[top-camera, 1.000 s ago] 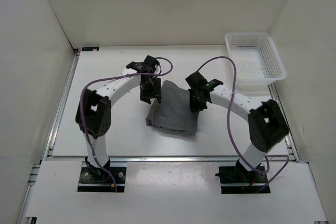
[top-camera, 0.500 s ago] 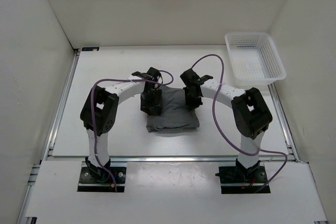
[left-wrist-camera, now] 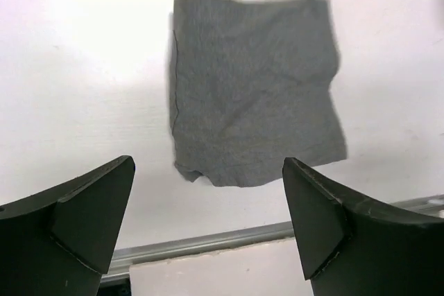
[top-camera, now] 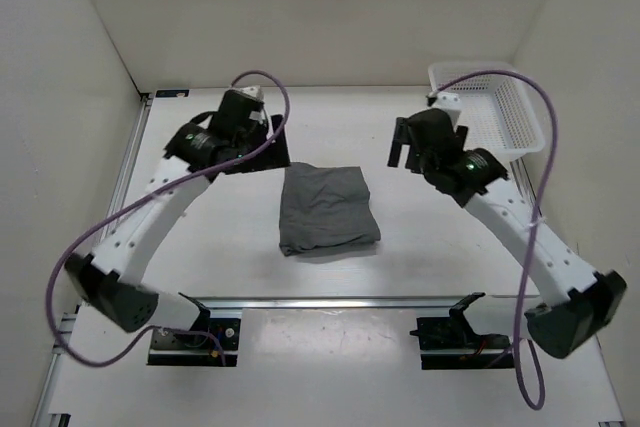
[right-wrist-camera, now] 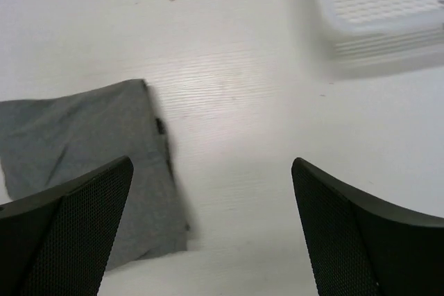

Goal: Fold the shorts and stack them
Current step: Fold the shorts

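Note:
The grey shorts (top-camera: pixel 325 209) lie folded into a flat, nearly square pad at the middle of the white table, with nothing touching them. My left gripper (top-camera: pixel 262 147) hovers above the table behind and to the left of them, open and empty. In the left wrist view the shorts (left-wrist-camera: pixel 253 88) sit whole beyond the wide-spread left gripper (left-wrist-camera: pixel 208 171). My right gripper (top-camera: pixel 403 144) is raised behind and to the right of the shorts, open and empty too. The right wrist view shows the shorts (right-wrist-camera: pixel 83 143) at the left of the right gripper (right-wrist-camera: pixel 211 164).
A white mesh basket (top-camera: pixel 470 69) stands at the back right corner, close to my right arm, and also shows in the right wrist view (right-wrist-camera: pixel 378 5). An aluminium rail (top-camera: pixel 320 300) runs along the table's near edge. White walls close in the sides and back.
Both grippers opened, let go of the shorts, rose and drew apart toward the back. The shorts settled flat and square where they were laid.

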{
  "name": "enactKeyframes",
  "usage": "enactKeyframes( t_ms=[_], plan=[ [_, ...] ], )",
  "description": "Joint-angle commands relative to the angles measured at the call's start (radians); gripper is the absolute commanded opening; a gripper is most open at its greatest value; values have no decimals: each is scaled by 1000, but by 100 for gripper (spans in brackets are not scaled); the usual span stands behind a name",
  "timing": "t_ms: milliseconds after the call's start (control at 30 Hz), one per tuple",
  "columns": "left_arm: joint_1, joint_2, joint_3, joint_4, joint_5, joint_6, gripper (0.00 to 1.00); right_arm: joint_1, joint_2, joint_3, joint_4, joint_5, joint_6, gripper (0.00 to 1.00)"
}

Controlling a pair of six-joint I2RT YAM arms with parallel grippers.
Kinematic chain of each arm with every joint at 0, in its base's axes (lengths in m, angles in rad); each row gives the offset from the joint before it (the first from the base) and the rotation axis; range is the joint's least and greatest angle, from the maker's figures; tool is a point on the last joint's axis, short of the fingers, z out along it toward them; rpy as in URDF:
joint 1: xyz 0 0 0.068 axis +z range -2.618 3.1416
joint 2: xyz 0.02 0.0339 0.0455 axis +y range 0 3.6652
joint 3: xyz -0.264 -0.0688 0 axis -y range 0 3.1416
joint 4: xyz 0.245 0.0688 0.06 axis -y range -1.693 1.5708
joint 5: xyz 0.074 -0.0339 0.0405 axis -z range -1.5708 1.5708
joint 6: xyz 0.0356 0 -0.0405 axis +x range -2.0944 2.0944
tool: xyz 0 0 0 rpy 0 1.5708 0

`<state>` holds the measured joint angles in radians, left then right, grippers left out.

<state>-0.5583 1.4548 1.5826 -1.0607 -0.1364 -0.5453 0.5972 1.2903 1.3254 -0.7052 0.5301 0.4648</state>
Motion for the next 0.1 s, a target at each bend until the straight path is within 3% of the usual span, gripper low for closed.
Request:
enactKeyframes(
  t_ms=[0, 67],
  plan=[
    [9, -128, 5, -55, -97, -13, 99, -8, -78, -64, -128, 195, 15, 100],
    [9, -207, -18, -26, -97, -13, 99, -8, -136, -98, -137, 217, 30, 100]
  ],
)
